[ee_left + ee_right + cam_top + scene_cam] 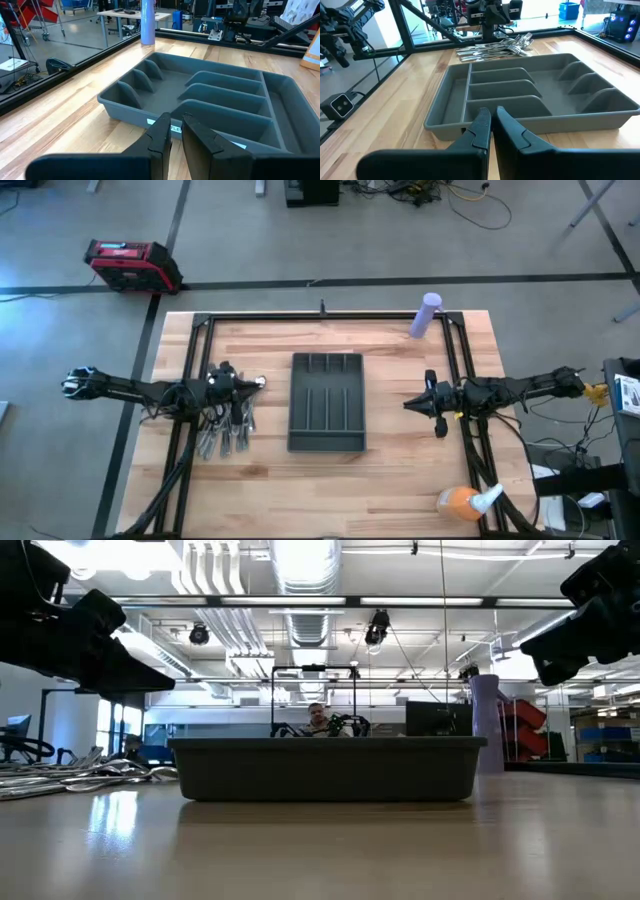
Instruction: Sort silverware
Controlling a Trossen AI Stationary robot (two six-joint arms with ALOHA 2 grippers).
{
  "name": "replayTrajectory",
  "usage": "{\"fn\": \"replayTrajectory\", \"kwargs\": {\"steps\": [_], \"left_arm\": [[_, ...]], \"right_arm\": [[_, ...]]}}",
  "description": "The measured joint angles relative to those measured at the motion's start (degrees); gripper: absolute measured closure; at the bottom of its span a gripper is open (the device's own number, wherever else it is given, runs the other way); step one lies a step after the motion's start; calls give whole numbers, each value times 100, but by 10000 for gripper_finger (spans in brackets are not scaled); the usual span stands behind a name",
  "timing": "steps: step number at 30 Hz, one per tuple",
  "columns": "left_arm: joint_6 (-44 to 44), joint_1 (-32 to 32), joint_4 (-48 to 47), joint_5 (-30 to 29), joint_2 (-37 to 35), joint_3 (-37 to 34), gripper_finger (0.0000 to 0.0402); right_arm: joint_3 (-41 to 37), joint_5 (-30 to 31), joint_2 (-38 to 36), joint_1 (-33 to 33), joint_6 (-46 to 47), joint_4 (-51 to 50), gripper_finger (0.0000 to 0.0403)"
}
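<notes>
The silverware (pixel 225 430) lies in a loose heap on the table's left half, left of the dark grey compartmented tray (pixel 326 402). The right wrist view shows the heap (pixel 495 46) beyond the tray (pixel 530 95), and the low view shows it (pixel 85 776) flat on the wood. My left gripper (pixel 261 383) hangs shut above the heap's far right side and points at the tray (pixel 210 100). My right gripper (pixel 408 404) hangs shut to the right of the tray and points at it. Both are raised off the table, and nothing is between their fingers.
A purple cylinder (pixel 429 314) stands at the far edge, right of centre. An orange object with a white spray bottle (pixel 466 500) lies at the near right. A black frame (pixel 325 318) runs along the table's far edge and both sides. Bare wood lies in front of the tray.
</notes>
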Motion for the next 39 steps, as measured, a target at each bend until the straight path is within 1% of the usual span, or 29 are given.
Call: {"fn": "replayTrajectory", "kwargs": {"steps": [10, 14, 17, 18, 20, 22, 26, 28, 30, 33, 35, 37, 39], "left_arm": [[-4, 0, 55, -2, 0, 0, 368], [-299, 0, 805, -62, 0, -2, 368], [-238, 3, 1354, -426, 56, 0, 368], [-86, 13, 1503, -428, 101, 0, 368], [111, 11, 1663, -234, 206, 14, 368], [119, 4, 1443, -151, 370, 196, 368], [21, 7, 476, -191, 712, 820, 368], [-38, 4, -129, -396, 885, 1258, 368], [-317, 4, -882, -698, 1049, 1775, 368], [-1146, 7, -2504, -960, 1362, 2602, 369], [-2049, 7, -3713, -1080, 1617, 3111, 369], [-3049, 4, -4729, -1143, 1871, 3475, 369], [-3772, 7, -5426, -1080, 2135, 3711, 364]], "right_arm": [[-2, 2, 2, 0, 0, 0, 401], [0, 2, 2, -1, 0, -2, 401], [0, 2, 2, -2, 0, 0, 401], [1, -1, 2, 0, 0, -2, 401], [0, 0, 2, -1, 0, -1, 401], [0, 1, 1, 0, 0, -1, 401], [0, 1, 2, -2, 0, 0, 401], [0, -1, 2, 0, 0, 0, 401], [-1, 1, 0, -2, 0, -1, 401], [0, 1, 2, 0, 0, 0, 401], [-1, -1, 2, 0, 0, 0, 401], [1, -1, 2, 0, 0, 0, 401], [0, -1, 2, 0, 0, 0, 401]]}}
